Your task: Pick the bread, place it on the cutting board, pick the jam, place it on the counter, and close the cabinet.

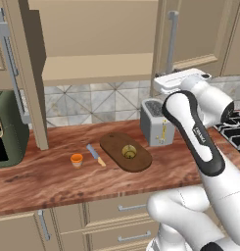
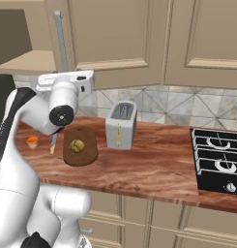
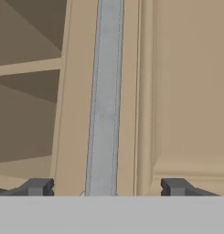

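Facing the cabinet (image 3: 186, 91) head-on, the gripper (image 3: 106, 186) has its two dark fingertips (image 3: 38, 186) spread wide apart, nothing between them, and the long grey bar handle (image 3: 105, 91) runs straight up the gap, nearer the left tip than the right. Whether either tip touches the door I cannot tell. Left of that handle the cabinet stands open, its inner shelf (image 3: 26, 68) in plain sight; right of the handle is a partly open panelled door.

From the left base view, the white hand sits up high at the handle (image 1: 170, 41), against the edge of the partly open door, and the open bay with its pale shelf (image 1: 97, 68) spreads to the handle's left. Another door (image 1: 31, 73) hangs swung out on the far side of that bay, edge-on to us.

Well below the handle lies the counter (image 1: 53, 176). The silver toaster (image 1: 157, 122) stands almost directly under the handle. Just left of the toaster rests the cutting board (image 1: 125, 152), and the bread (image 1: 128, 151) sits on top of it, clear in the right base view too (image 2: 77, 145). Further left of the handle's line, a small tan-handled knife (image 1: 95, 154) lies beside the board, then the jam (image 1: 77, 160) stands upright on the worktop, apart from both. A green appliance (image 1: 9, 130) sits at the far left end; a black hob (image 2: 219, 160) lies off to the toaster's right.
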Available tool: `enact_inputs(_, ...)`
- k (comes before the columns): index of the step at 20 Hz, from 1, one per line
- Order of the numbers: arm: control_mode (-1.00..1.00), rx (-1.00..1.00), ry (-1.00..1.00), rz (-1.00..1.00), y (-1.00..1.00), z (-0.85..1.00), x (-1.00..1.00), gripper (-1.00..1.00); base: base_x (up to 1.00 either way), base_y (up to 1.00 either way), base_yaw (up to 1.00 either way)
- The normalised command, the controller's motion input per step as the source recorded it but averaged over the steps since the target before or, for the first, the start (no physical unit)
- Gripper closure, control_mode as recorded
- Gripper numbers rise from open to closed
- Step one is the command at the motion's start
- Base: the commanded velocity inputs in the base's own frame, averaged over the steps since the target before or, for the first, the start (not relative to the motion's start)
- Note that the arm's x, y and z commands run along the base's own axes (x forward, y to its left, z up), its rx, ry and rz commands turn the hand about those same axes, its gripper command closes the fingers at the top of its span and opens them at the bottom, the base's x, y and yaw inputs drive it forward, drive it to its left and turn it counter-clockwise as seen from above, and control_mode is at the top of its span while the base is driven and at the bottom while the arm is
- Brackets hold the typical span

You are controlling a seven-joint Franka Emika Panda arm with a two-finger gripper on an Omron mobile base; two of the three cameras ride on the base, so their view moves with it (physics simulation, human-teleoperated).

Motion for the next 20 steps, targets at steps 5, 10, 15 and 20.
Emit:
enact_inputs(5, -1.0, 0.0, 0.0, -0.08, 0.13, 0.0, 0.33, -1.0, 0.0, 0.0, 0.0)
enact_inputs(10, -1.0, 0.0, 0.0, -0.07, 0.08, 0.0, 0.31, -1.0, 0.0, 0.0, 0.0)
enact_inputs(15, -1.0, 0.0, 0.0, -0.06, 0.06, 0.0, 0.34, -1.0, 0.0, 0.0, 0.0)
enact_inputs(20, -1.0, 0.0, 0.0, -0.04, 0.04, 0.0, 0.34, -1.0, 0.0, 0.0, 0.0)
